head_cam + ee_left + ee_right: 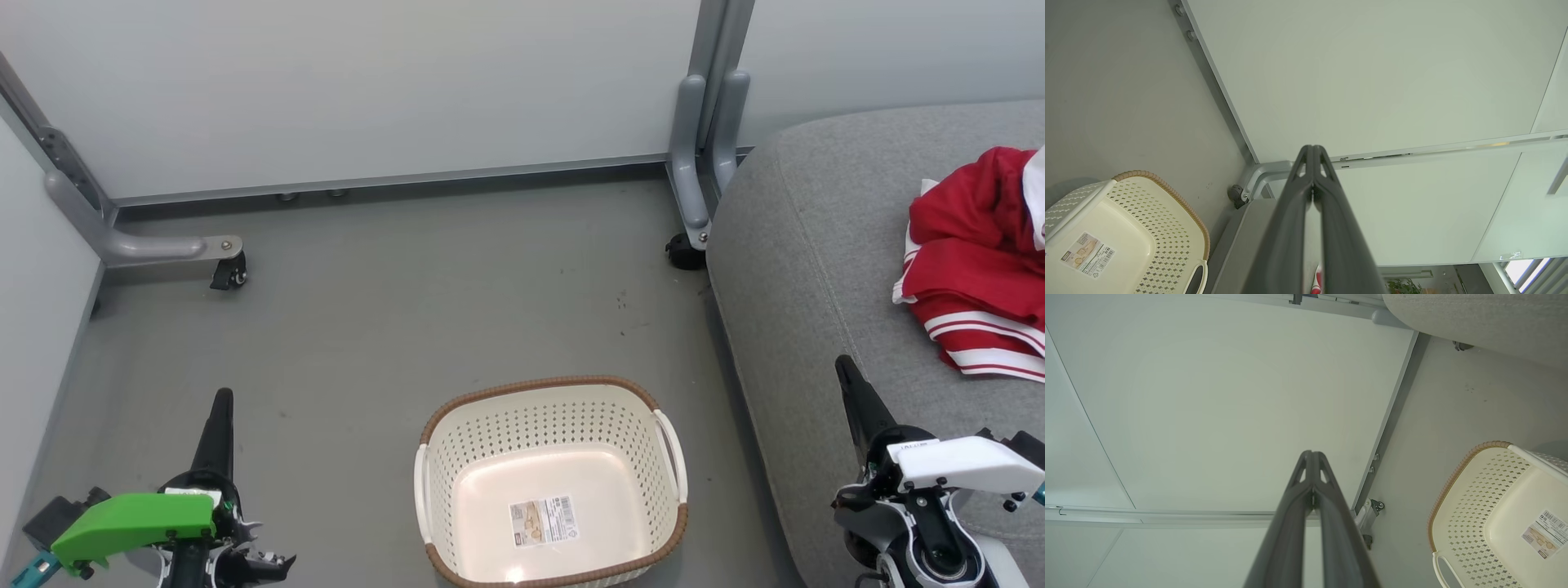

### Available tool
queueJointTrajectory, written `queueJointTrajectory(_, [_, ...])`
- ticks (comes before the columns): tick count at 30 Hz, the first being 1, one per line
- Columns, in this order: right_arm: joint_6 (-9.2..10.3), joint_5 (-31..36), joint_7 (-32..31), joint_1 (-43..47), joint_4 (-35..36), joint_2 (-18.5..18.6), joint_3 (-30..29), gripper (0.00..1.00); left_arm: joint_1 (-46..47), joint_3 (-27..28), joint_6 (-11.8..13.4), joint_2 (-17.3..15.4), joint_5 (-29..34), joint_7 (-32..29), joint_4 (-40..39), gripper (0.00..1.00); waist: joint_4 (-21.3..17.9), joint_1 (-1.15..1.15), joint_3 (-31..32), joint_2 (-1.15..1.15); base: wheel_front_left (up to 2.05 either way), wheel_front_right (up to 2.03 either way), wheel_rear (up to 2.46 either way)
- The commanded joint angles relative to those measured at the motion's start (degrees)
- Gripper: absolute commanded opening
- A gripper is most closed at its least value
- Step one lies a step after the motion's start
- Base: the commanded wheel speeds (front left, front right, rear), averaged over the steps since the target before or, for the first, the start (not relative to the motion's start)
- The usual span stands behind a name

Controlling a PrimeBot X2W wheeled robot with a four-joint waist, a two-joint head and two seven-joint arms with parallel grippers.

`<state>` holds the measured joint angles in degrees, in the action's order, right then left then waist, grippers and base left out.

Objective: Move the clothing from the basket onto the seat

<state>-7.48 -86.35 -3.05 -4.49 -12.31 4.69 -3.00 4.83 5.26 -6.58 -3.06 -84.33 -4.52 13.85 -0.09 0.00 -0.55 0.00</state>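
The clothing (976,269) lay in a red heap with white stripe trim on the grey seat (816,269), at the right of my head view and well apart from the basket (540,425). The basket stood on the floor (367,310) near the seat's front edge, its bare bottom showing a barcode sticker (544,523). I saw the left end effector (222,398) at lower left over the floor, its two dark fingers pressed together and gripping nothing. The right end effector (846,369) pointed up over the seat's edge, likewise closed tight and carrying nothing, short of the clothing.
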Motion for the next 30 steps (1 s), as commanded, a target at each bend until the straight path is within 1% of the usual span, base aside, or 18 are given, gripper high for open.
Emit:
queueJointTrajectory(1, [-0.03, -1.25, -0.39, -0.83, -0.14, 0.15, -0.26, 0.00, 1.24, 0.31, -0.43, -0.10, -1.31, -0.36, 0.01, 0.00, 0.01, 0.00, 0.03, 0.00, 0.00, 0.00, 0.00])
queueJointTrajectory(19, [-0.02, -8.31, -1.77, -1.83, -1.78, -0.05, -1.28, 0.00, 1.87, 1.51, -1.13, 0.19, -8.37, -2.27, 0.26, 0.00, 0.08, 0.00, 0.36, 0.00, 0.00, 0.00, 0.00])
queueJointTrajectory(30, [-0.02, -7.74, -1.94, -1.74, -1.76, -0.28, -1.54, 0.00, 1.68, 1.45, -1.09, 0.16, -8.16, -2.24, 0.25, 0.00, 0.08, 0.00, 0.37, 0.00, 0.00, 0.00, 0.00])
